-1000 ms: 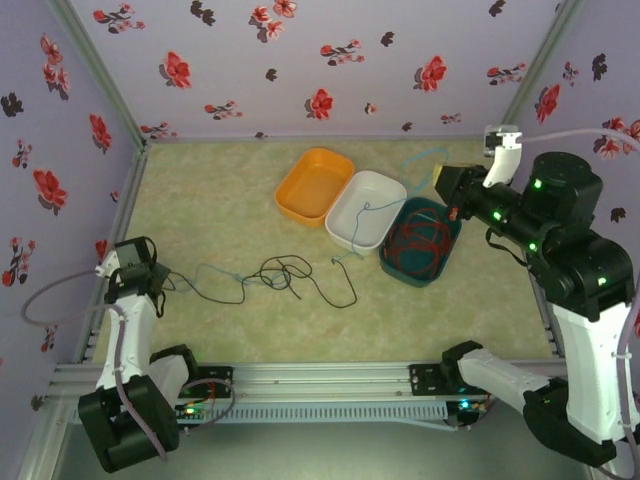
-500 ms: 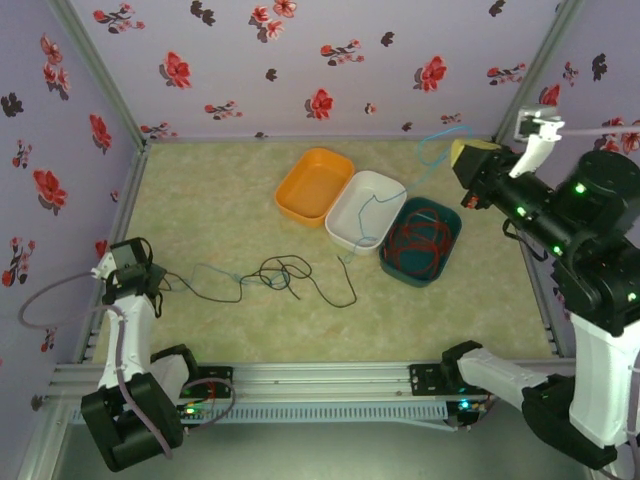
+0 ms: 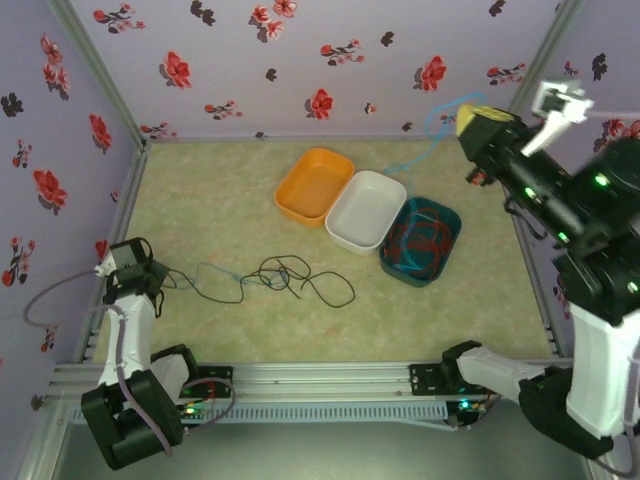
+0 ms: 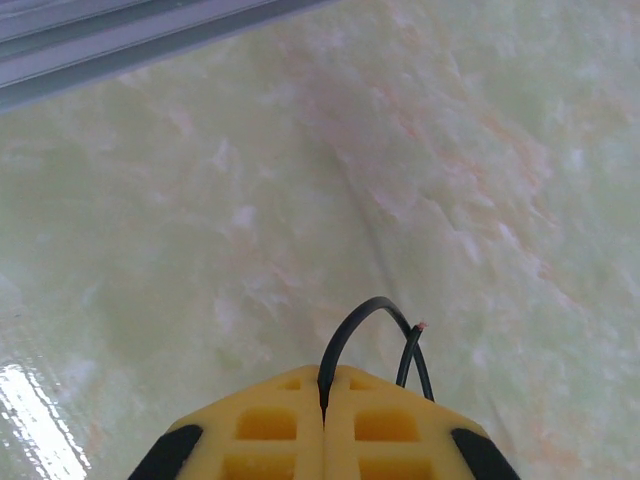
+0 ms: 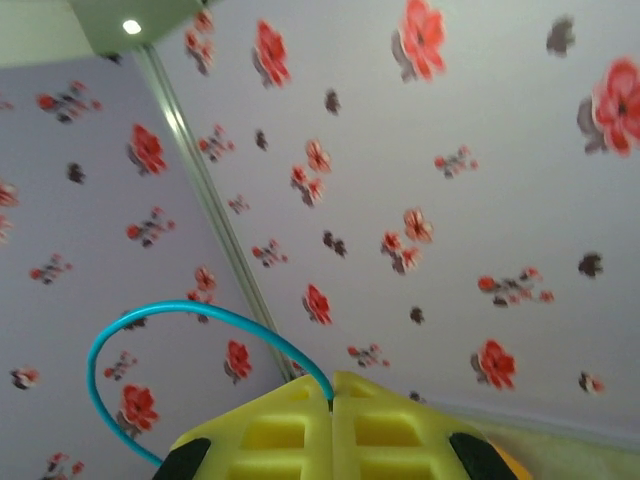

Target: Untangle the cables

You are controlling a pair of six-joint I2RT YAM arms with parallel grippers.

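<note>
— Since a second earlier, the right gripper [image 3: 470, 120] had swung higher and further back, and the blue cable [image 5: 190, 306] had come out of the white tray [image 3: 365, 210].
— Was it gripped?
— Yes, the jaws were pressed together on the blue cable. It arched out to the left of the fingertips, then trailed down below them.
— And the left gripper [image 3: 152, 275]?
— It had not moved and was clamped on one end of the black cable [image 4: 370, 301]. A short loop stood just ahead of its fingertips, and the rest lay in loose coils on the table [image 3: 220, 200] off to its right.
— The red cable [image 3: 420, 240]?
— It was coiled in the teal tray [image 3: 388, 268], well below the right gripper.
</note>
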